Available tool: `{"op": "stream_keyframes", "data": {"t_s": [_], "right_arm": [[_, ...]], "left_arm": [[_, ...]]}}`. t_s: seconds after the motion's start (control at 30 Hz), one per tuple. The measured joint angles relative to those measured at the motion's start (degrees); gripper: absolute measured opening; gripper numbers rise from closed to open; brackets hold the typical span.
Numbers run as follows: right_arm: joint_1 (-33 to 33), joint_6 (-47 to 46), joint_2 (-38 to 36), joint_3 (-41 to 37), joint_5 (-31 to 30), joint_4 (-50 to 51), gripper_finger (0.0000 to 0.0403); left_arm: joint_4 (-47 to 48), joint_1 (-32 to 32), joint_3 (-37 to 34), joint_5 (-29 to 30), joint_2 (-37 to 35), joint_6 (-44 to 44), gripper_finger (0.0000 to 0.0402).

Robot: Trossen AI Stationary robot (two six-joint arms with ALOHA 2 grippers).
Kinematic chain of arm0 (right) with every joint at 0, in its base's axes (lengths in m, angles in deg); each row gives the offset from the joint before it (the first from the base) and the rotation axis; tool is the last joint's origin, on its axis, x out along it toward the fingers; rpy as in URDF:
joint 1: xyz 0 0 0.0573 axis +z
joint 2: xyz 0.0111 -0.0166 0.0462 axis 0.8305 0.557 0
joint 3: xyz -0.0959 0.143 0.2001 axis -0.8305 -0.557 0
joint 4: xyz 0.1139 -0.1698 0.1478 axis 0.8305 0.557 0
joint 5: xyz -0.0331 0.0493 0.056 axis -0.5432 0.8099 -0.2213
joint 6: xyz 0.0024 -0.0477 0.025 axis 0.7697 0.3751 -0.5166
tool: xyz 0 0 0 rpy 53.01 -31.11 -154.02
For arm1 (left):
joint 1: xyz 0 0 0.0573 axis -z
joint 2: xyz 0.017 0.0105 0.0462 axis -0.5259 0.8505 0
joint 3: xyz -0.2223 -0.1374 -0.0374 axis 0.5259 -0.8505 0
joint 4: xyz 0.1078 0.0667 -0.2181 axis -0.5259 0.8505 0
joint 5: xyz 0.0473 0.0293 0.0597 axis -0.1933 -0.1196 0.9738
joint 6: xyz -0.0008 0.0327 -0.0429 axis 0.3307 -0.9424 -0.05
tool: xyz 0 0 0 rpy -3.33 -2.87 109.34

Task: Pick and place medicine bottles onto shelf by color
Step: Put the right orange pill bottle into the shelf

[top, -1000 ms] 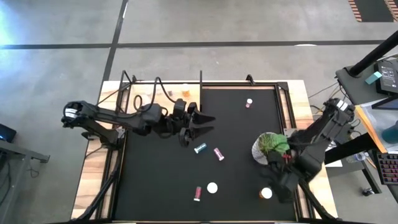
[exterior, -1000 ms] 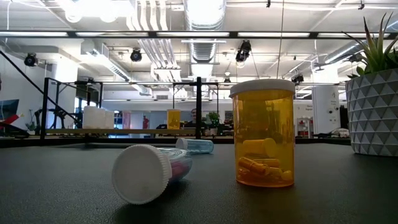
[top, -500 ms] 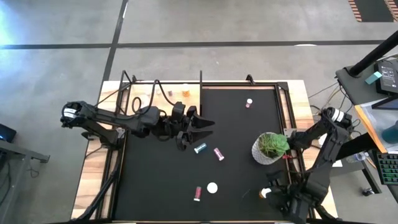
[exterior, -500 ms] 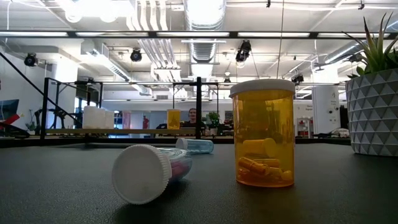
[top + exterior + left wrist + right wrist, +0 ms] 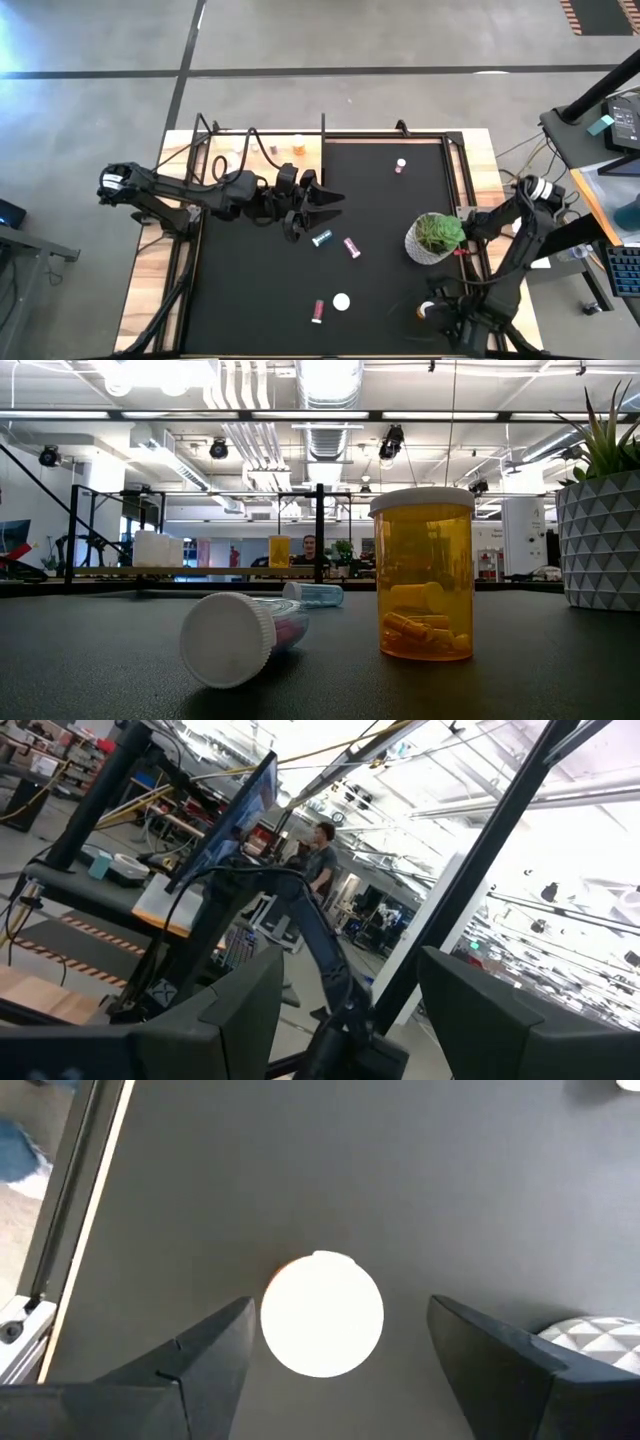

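The right gripper (image 5: 335, 1340) hangs straight above an upright orange bottle (image 5: 322, 1314) that stands on the black mat near the plant pot (image 5: 432, 237), on the pot's side away from the shelf (image 5: 258, 150). Its fingers stand wide and empty, one each side of the white cap, not touching it. The bottle looks light, rigid and smooth-walled, so it could tip or slip; a hold low across the round body, under the cap, seems safest. The left gripper (image 5: 318, 205) waits in mid-air just off the shelf, fingers part open, holding nothing. The low view shows pills inside an orange bottle (image 5: 422, 573) and a bottle (image 5: 238, 636) lying on its side; only the right wrist view shows the cap centred between the fingers
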Motion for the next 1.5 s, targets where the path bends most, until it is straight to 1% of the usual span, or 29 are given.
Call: {"op": "stream_keyframes", "data": {"t_s": [0.23,0.33,0.53,0.7,0.87,1.1,1.23,1.4,1.5], "right_arm": [[0.0,-0.1,-1.3,-5.2,0.0,-6.4,0.0291],[0.0,-0.1,-1.3,-6.7,0.4,-7.6,0.0290],[0.0,0.2,-1.3,-7.8,1.3,-10.1,0.0288],[0.0,0.0,-1.3,-7.8,1.7,-11.6,0.0258],[0.0,0.0,-1.3,-7.8,3.5,-13.2,0.0229],[0.0,0.6,-1.3,-7.8,3.6,-13.1,0.0224],[0.0,-1.3,-1.3,-7.8,5.1,-13.2,0.0217],[0.0,-4.7,-1.4,-7.8,6.2,-13.9,0.0198],[0.0,-5.7,-1.4,-7.8,6.4,-14.1,0.0198]], "left_arm": [[0.0,0.0,0.0,0.0,0.0,0.0,0.0215],[0.0,0.0,0.0,0.0,0.0,0.0,0.0215],[0.0,0.0,0.0,0.0,0.0,0.0,0.0215],[0.0,0.0,0.0,0.0,0.0,0.0,0.0215],[0.0,0.0,-0.1,0.0,0.0,0.0,0.0215],[0.0,0.0,-0.2,0.0,0.0,0.0,0.0215],[0.1,0.0,-0.3,0.0,0.0,0.0,0.0215],[0.2,0.0,-0.3,0.0,0.0,0.0,0.0215],[0.5,0.0,-0.3,0.0,0.0,0.0,0.0215]]}}
